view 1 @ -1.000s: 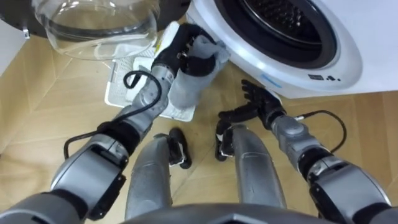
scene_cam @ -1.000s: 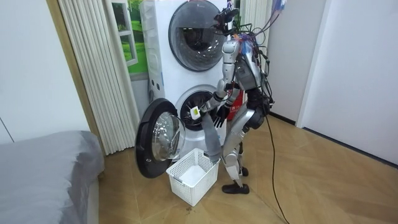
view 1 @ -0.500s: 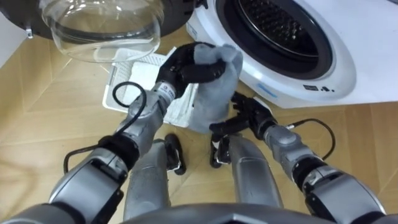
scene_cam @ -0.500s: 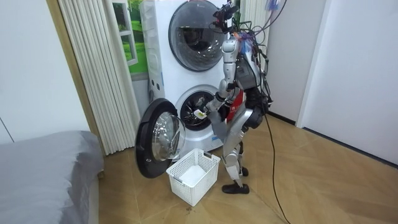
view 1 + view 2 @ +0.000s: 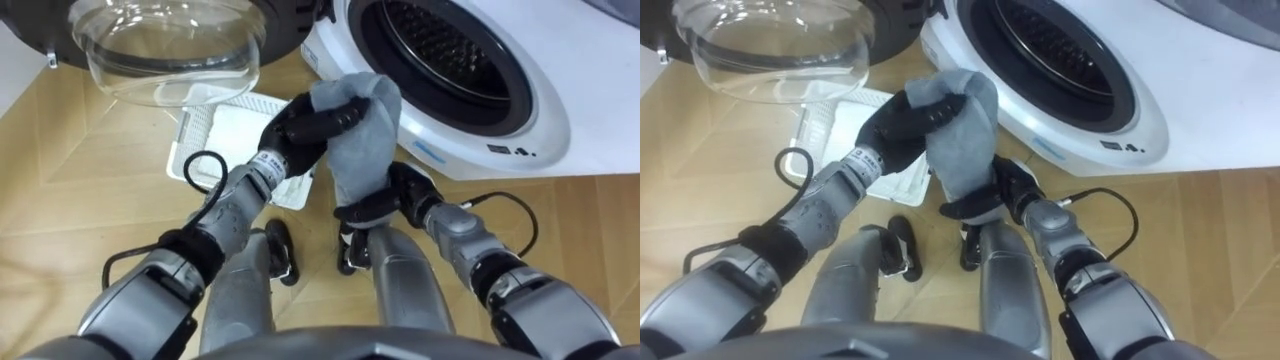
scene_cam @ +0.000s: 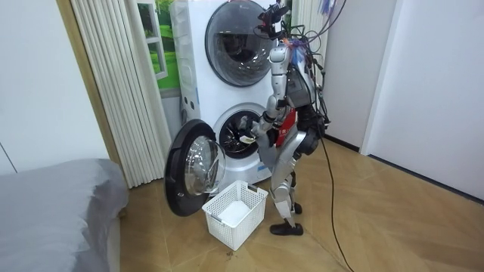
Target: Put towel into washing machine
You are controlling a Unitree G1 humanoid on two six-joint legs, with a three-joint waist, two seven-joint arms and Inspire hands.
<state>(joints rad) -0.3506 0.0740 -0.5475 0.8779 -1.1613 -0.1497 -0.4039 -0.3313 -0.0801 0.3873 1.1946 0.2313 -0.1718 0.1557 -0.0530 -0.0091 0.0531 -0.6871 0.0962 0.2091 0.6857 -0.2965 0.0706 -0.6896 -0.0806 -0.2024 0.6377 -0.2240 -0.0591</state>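
Small dark print (image 5: 505, 148) sits on the white front of the washing machine (image 5: 545, 105), below and right of the drum opening (image 5: 440, 50); it is too small to read. At the frame's centre the left robot hand (image 5: 300, 125) has its fingers curled round the top of the grey towel (image 5: 365, 135). The towel hangs just in front of the machine's lower rim, outside the drum. The right robot hand (image 5: 412, 192) is against the towel's lower end, and I cannot tell whether it grips.

The open glass door (image 5: 170, 50) is at the upper left, with a white basket (image 5: 195, 125) below it on the wooden floor (image 5: 70, 180).

In the room view the robot stands facing the machine. A second machine (image 6: 234, 41) is stacked above it, door closed. Pale vertical blinds (image 6: 113, 83) hang at the left, and a grey bed (image 6: 53, 204) is at the lower left.
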